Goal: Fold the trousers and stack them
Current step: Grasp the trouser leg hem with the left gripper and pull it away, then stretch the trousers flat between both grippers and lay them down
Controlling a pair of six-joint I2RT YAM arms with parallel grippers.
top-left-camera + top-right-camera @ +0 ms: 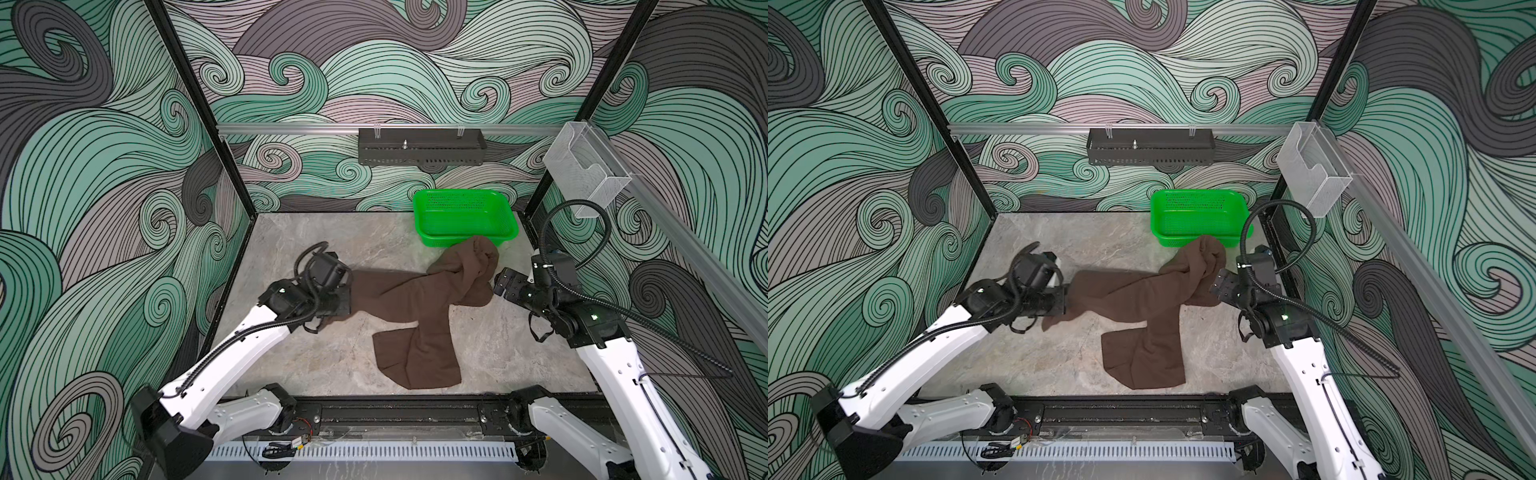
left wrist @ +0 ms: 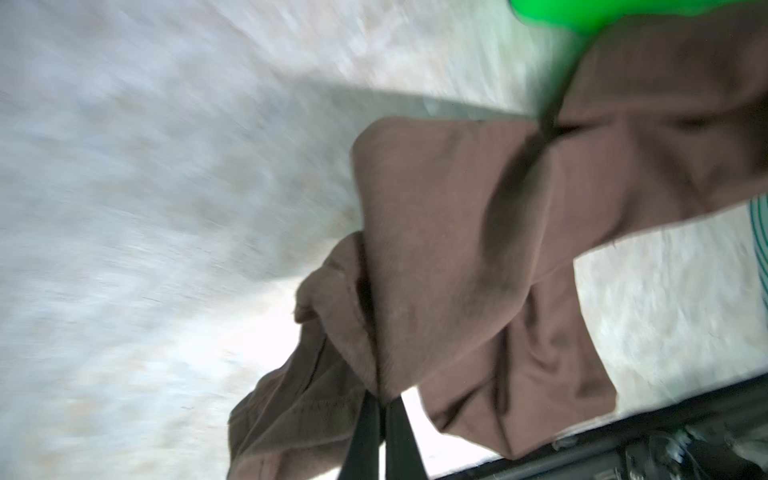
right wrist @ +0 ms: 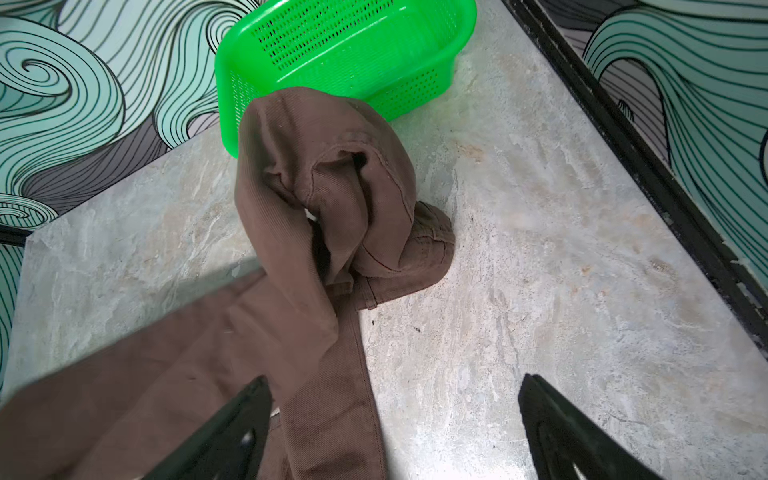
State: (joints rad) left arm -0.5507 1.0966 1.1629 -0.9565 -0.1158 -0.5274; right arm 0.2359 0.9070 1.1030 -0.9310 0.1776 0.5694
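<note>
The dark brown trousers (image 1: 415, 299) (image 1: 1142, 299) lie crumpled on the marble tabletop. One leg stretches left and another lies toward the front edge. A bunched end (image 3: 324, 187) rests against the green basket. My left gripper (image 1: 348, 300) (image 1: 1065, 302) (image 2: 382, 401) is shut on a fold at the trousers' (image 2: 457, 249) left end, which hangs lifted from the jaws. My right gripper (image 1: 496, 284) (image 1: 1214, 287) (image 3: 395, 382) stands open just right of the bunched end, one finger over the cloth, the other over bare table, holding nothing.
A bright green perforated basket (image 1: 465, 232) (image 1: 1200, 232) (image 3: 291, 83) (image 2: 582, 12) stands at the back right, touched by the trousers. A black perforated tray (image 1: 422, 146) and a clear holder (image 1: 582, 174) hang on the wall rails. A black rail (image 1: 395, 411) borders the table's front.
</note>
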